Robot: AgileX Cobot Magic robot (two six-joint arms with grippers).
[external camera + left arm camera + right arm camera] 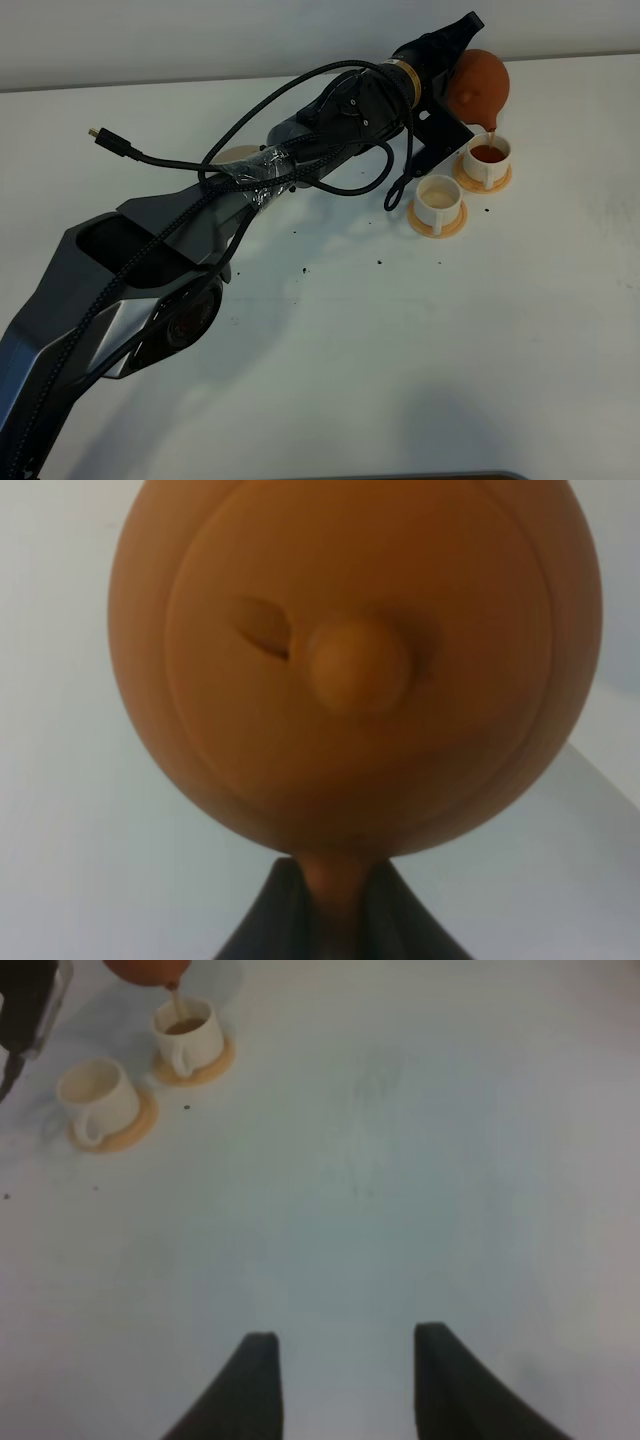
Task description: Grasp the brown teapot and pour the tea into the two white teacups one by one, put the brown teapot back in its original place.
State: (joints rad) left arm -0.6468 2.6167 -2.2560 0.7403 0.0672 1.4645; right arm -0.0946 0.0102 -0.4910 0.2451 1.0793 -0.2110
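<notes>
The brown teapot [480, 85] hangs tilted over the far white teacup [490, 156], and a thin stream of tea runs from its spout into that cup, which holds brown tea. My left gripper [452, 58] is shut on the teapot's side handle. In the left wrist view the teapot [350, 660] fills the frame, its handle pinched between the dark fingers [270, 920]. The near teacup [438, 198] looks empty on its orange saucer. A beige coaster [238, 154] peeks out behind the left arm. My right gripper [345, 1370] stands open over bare table, far from both teacups [185, 1030] [95, 1090].
The left arm's body and looped black cables [330, 150] stretch diagonally from lower left to the teapot. A loose cable plug [97, 133] lies at the far left. Small dark specks [379, 263] dot the white table [420, 360].
</notes>
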